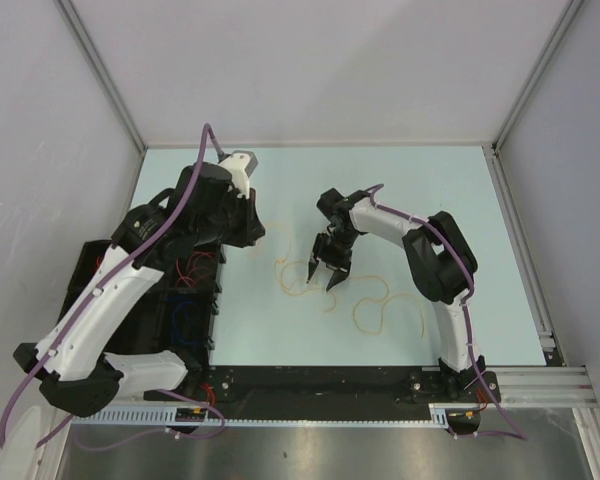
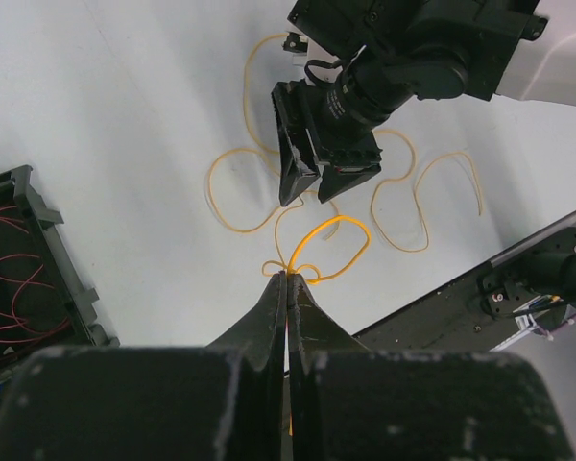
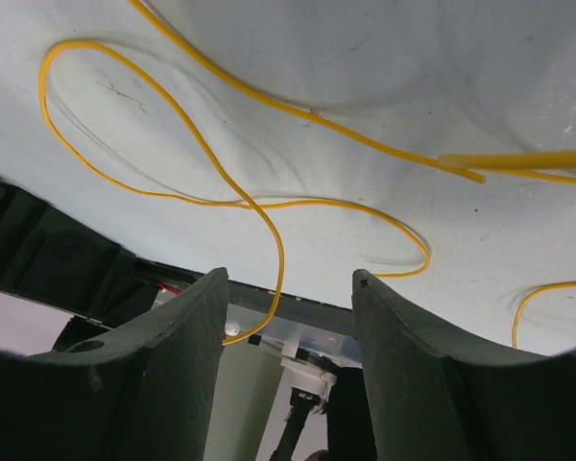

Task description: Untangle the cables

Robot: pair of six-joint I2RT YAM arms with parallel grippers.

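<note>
From above, the pale table (image 1: 430, 200) carries loose yellow cables (image 1: 380, 312) in curly loops, spread from its middle towards the right arm's base. The right gripper (image 1: 325, 272) points down over the left part of that tangle with its two fingers apart. The left arm (image 1: 110, 300) reaches over a black bin (image 1: 216, 310) at the table's left side, where red cables (image 1: 190, 268) and a blue cable (image 1: 183, 320) lie inside; the tips of that arm's gripper cannot be made out from here. In the left wrist view, the left gripper (image 2: 288, 280) has its jaws pressed together, and a yellow cable (image 2: 341, 223) comes out of the tips in small loops, so it seems to be pinched there, with one larger loop lifted off the table just beyond. The right gripper hangs close above and beyond these loops, fingers spread, and more yellow strands lie flat around and behind it. The bin's corner shows at the left with red strands in it. In the right wrist view, the right gripper's fingers (image 3: 173, 365) stand well apart and grasp nothing; one yellow strand runs down through the gap between them, and others curve across the table beyond.
</note>
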